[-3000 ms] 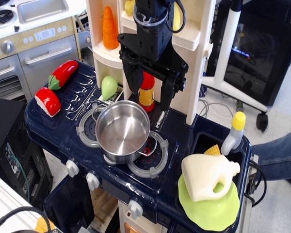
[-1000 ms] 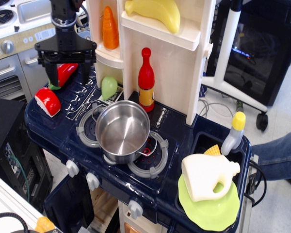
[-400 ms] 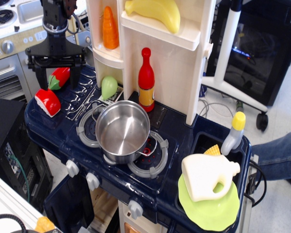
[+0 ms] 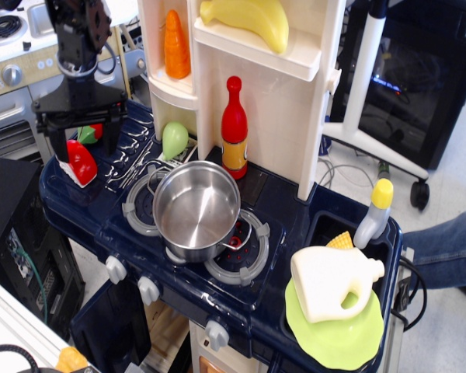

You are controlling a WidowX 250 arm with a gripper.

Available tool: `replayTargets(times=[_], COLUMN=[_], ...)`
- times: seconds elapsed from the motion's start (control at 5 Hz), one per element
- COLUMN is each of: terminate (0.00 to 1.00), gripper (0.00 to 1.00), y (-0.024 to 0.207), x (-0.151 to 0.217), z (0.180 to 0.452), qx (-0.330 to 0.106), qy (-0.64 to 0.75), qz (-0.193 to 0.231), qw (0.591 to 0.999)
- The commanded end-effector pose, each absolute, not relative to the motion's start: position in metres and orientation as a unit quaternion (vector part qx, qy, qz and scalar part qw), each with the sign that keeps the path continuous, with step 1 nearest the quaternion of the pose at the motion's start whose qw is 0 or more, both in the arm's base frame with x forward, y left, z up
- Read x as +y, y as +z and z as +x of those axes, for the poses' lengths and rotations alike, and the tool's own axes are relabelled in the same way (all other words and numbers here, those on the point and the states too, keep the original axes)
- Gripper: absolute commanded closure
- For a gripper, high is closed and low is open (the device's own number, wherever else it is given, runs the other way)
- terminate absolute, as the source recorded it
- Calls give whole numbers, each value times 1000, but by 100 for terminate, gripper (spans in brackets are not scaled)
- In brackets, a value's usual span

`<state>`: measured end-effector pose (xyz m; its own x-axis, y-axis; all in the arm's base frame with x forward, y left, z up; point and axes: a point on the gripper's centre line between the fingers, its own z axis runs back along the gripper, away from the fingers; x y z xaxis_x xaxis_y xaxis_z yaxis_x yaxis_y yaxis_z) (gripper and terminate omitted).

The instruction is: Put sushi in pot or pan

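The sushi (image 4: 81,163), red on top with a white base, lies at the far left corner of the dark blue toy stove. My gripper (image 4: 79,138) hangs open right above it, its two black fingers spread to either side, and partly hides it. The shiny steel pot (image 4: 196,208) stands empty on the left burner in the middle of the stove, well to the right of the gripper.
A red pepper with a green end (image 4: 89,132) lies just behind the gripper. A green pear (image 4: 174,138) and a red-and-yellow bottle (image 4: 234,128) stand behind the pot. Shelves with a carrot (image 4: 175,45) and a banana (image 4: 245,19) rise at the back. A cream jug (image 4: 332,281) sits on a green plate at right.
My gripper has moved from above the pot leftward and down to the stove's left corner, still open. It now sits over the sushi. Nothing else moved.
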<state>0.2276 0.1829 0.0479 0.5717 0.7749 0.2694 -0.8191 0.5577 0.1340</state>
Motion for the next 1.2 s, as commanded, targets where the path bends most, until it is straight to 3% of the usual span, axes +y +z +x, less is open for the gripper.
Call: replayTargets(times=[0.0,0.2,0.4,0.6,0.8,1.0], terminate=[0,0,0,0,0,0], gripper=[0,0,100,100,100,100], y=[45,34,26,46,76,114], x=[201,202,197,185,158,116], z=[223,221,228,224,212,205], qx=[-102,-103,-95,-95,-153,-146], qy=[477,515,535,520,419,424], qz=[119,110,112,108,133,148], qw=[865,844,832,842,885,881])
